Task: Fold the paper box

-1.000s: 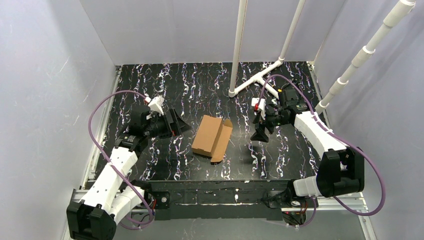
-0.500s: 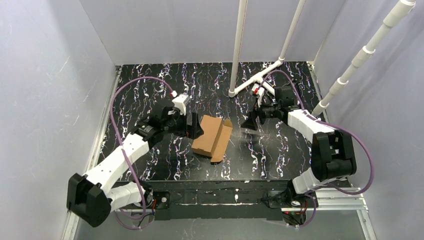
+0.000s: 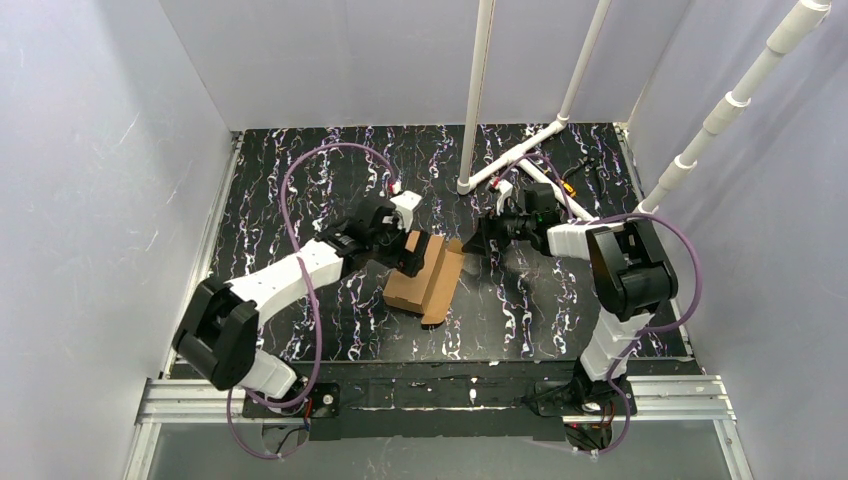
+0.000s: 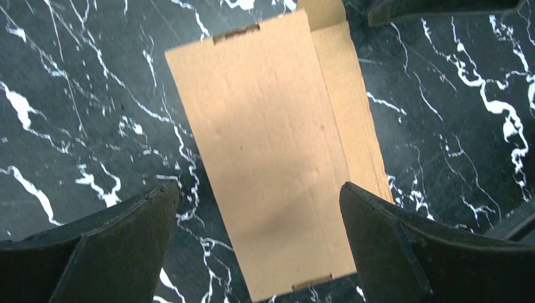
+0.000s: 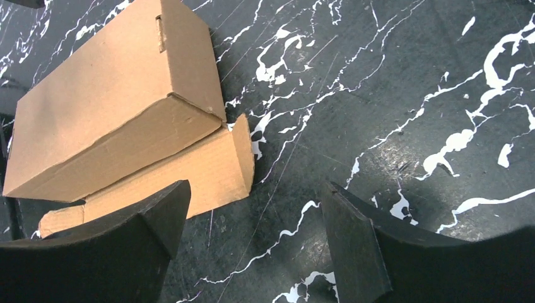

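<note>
The paper box [image 3: 424, 273] is plain brown cardboard, lying flat mid-table with its lid panel down and a side flap sticking out on its right. My left gripper [image 3: 411, 252] is open and hovers over the box's far-left end; the left wrist view shows the box [image 4: 277, 145] between the fingers [image 4: 120, 240] with nothing held. My right gripper [image 3: 478, 238] is open, just right of the box's far end; in the right wrist view the box [image 5: 107, 113] and its loose flap [image 5: 202, 167] lie ahead to the left, apart from the fingers.
A white pipe frame [image 3: 510, 155] stands on the black marbled table [image 3: 330, 170] behind the right gripper, with upright poles. Grey walls enclose the table on three sides. Purple cables loop off both arms.
Both arms have swung inward toward the box. My left gripper moved right from the table's left side to over the box; my right gripper moved left to the box's far right corner.
</note>
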Tool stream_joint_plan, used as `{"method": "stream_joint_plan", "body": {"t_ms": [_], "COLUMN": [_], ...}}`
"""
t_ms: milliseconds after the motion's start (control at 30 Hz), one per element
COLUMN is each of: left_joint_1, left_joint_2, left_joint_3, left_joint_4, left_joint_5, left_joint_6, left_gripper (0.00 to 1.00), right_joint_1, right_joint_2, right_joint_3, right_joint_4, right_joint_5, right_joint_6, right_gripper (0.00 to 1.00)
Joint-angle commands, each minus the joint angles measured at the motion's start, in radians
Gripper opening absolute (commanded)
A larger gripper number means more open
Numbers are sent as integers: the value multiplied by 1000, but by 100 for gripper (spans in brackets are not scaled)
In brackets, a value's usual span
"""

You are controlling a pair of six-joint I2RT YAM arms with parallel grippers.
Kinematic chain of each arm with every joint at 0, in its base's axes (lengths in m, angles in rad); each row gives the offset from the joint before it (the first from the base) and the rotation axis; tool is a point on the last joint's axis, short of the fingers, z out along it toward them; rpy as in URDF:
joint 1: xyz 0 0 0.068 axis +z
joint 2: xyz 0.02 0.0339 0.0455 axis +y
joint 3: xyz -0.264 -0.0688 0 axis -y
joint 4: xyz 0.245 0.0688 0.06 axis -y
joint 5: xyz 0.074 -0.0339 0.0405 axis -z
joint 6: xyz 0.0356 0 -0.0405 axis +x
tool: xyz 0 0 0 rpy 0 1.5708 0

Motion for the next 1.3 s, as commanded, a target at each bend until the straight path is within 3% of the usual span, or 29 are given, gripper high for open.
{"method": "stream_joint_plan", "body": {"t_ms": [0,333,667,967,1267], "left_joint_1": [-27,-36,-36,-36,-35], "left_joint_2": [65,147,178,188,187], "left_joint_3": [87,99,100,96,102], "left_joint_4": [26,-24,-48,-50,-79], "left_joint_5": [-122,-131,-111,-112,-104], "left_joint_6": [37,-15,-28,-54,-53], "left_gripper": [98,86,84,84,84], "right_joint_1": [-3,15,38,64,79], "right_joint_2": [20,108,129,125,58], "right_joint_3": [8,61,97,124,91], "right_joint_4": [124,86,0,-70,-77], "right_joint_5": [-6,-59,-80,-123,-109], "right_joint_6": [76,53,-64,-137,-205], "right_gripper": [83,70,52,25,13]}}
